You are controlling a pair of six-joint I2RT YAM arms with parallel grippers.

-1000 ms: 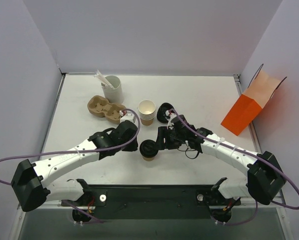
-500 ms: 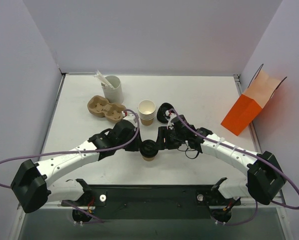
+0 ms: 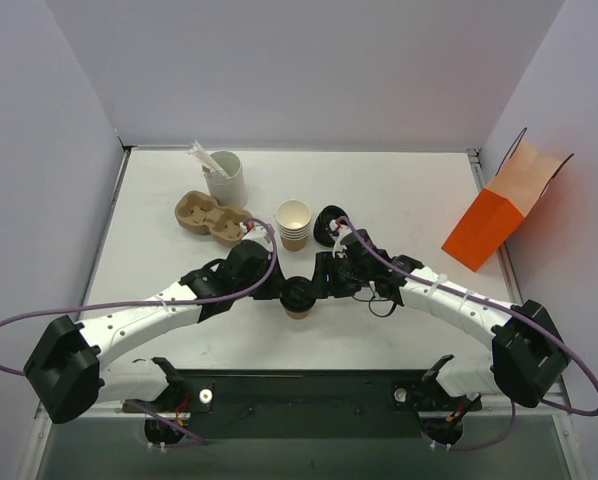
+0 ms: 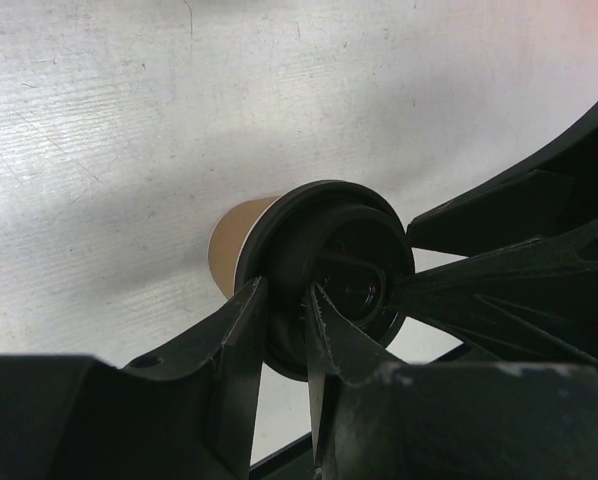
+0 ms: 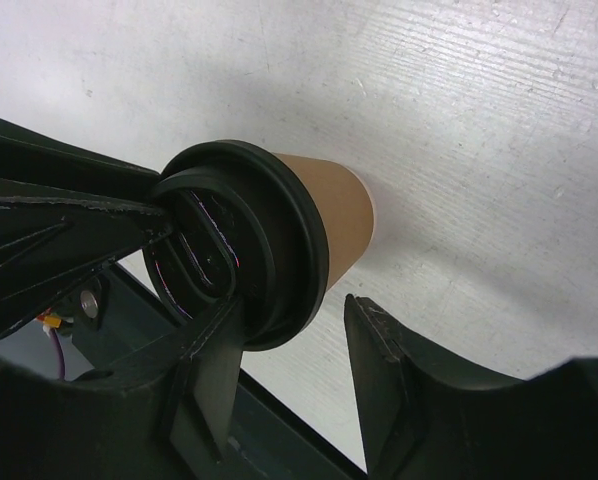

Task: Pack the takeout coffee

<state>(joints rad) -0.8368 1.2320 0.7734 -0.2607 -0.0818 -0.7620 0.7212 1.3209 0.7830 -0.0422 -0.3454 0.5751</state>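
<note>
The takeout coffee [image 3: 299, 297], a tan paper cup with a black lid, stands upright near the table's front middle. My left gripper [image 3: 277, 290] reaches it from the left. In the left wrist view the left gripper [image 4: 284, 290] straddles the rim of the lid [image 4: 329, 270], one finger outside the rim and the other on the lid's top, still part open. My right gripper [image 3: 322, 287] comes from the right. In the right wrist view the right gripper [image 5: 292, 302] is open, one finger against the lid [image 5: 239, 240], the other apart from the cup wall [image 5: 334, 205].
Behind the coffee stand a stack of lidless tan cups [image 3: 293, 225] and a pile of black lids [image 3: 329, 226]. A brown cup carrier [image 3: 209, 216] and a white cup of stirrers [image 3: 225, 180] are at the back left. An orange paper bag [image 3: 499, 212] leans at the right wall.
My left gripper has moved right, up to the coffee, and now straddles the lid's rim. The right gripper's jaws have narrowed a little; the cup stays in place.
</note>
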